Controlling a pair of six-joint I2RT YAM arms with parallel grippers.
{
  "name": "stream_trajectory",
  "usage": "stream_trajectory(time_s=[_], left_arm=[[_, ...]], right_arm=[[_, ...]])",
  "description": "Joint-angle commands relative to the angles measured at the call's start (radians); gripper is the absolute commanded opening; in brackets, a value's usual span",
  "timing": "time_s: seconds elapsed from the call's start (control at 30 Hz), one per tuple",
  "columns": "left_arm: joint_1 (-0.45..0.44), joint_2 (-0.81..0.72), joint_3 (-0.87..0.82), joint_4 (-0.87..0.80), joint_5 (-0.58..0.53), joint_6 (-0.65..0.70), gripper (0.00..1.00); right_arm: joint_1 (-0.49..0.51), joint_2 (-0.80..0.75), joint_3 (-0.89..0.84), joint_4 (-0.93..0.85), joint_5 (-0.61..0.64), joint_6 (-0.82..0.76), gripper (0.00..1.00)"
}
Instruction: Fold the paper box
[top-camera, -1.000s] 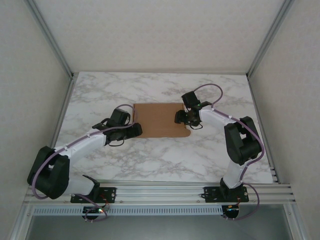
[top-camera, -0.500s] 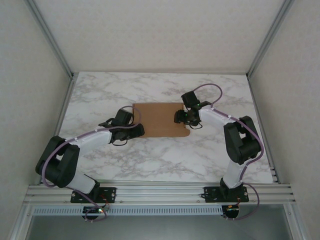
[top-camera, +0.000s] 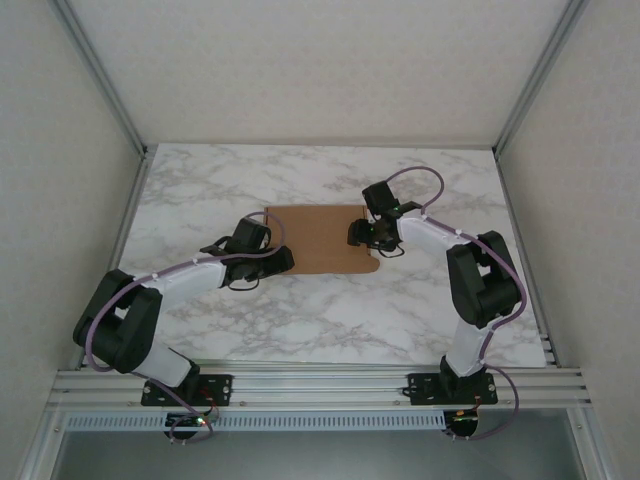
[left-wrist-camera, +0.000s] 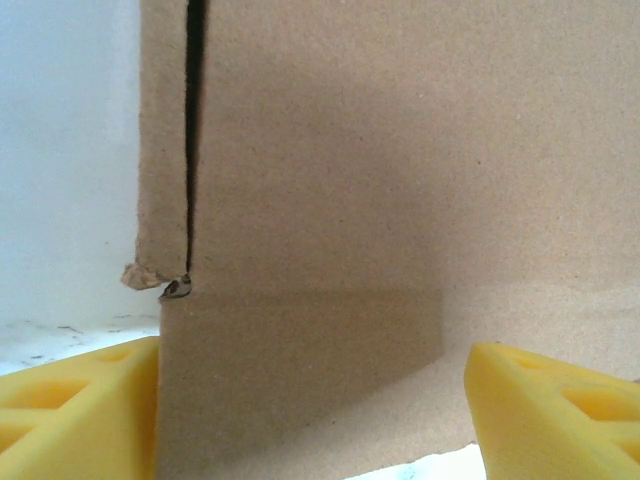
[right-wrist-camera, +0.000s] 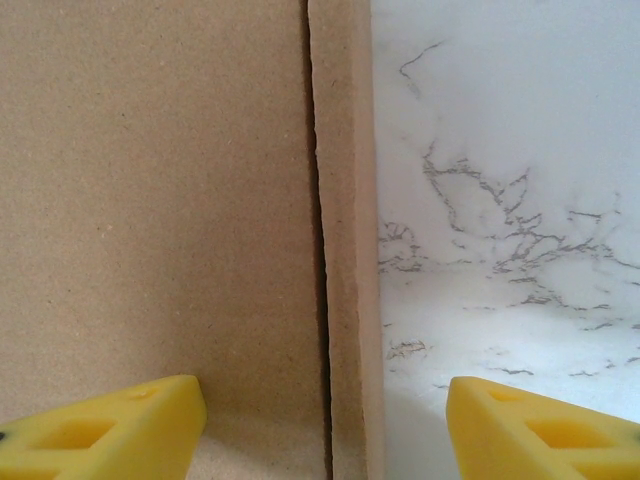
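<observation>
Box spot: our paper box (top-camera: 318, 238) lies flat and unfolded mid-table (top-camera: 330, 310), between the two arms.
Left gripper (top-camera: 280, 262): fingers spread wide at the box's near-left corner, gripping nothing.
Right gripper (top-camera: 356, 236): spread too, over the right edge strip (right-wrist-camera: 345, 200), nothing held.
Risk: we reckon the thin card slides or buckles if one side pushes alone. The frayed slit corner (left-wrist-camera: 160, 280) might rip.
Count: one box, two grippers, one table.

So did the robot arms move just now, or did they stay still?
The left gripper slid a little to the right, further onto the near-left corner of the paper box. Nothing was grabbed or let go. The right gripper and the box stayed put, both grippers open.
</observation>
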Motion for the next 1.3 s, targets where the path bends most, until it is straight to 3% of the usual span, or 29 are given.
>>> stream_trajectory(time_s=[0.0,0.1,0.33,0.6,0.87,1.03,1.27], left_arm=[[0.006,-0.058,0.027,-0.052,-0.074,0.044,0.77],[0.020,-0.107,0.059,-0.122,-0.121,0.096,0.78],[0.043,-0.132,0.155,-0.183,-0.099,0.205,0.81],[0.218,0.000,0.125,0.002,0.146,0.231,0.67],[0.279,0.154,0.146,0.124,0.285,0.203,0.63],[0.297,0.251,0.163,0.160,0.316,0.190,0.44],[0.351,0.320,0.142,0.191,0.375,0.186,0.31]], right_arm=[[0.010,0.036,-0.053,-0.097,0.029,-0.032,0.69],[-0.001,-0.018,-0.058,-0.091,0.021,-0.051,0.70],[-0.031,-0.100,-0.072,-0.071,-0.017,-0.090,0.74],[-0.115,-0.129,-0.171,0.220,-0.347,-0.034,0.75],[-0.184,-0.060,-0.222,0.366,-0.493,0.048,0.73],[-0.206,-0.034,-0.245,0.422,-0.540,0.075,0.73],[-0.214,0.002,-0.237,0.421,-0.565,0.065,0.72]])
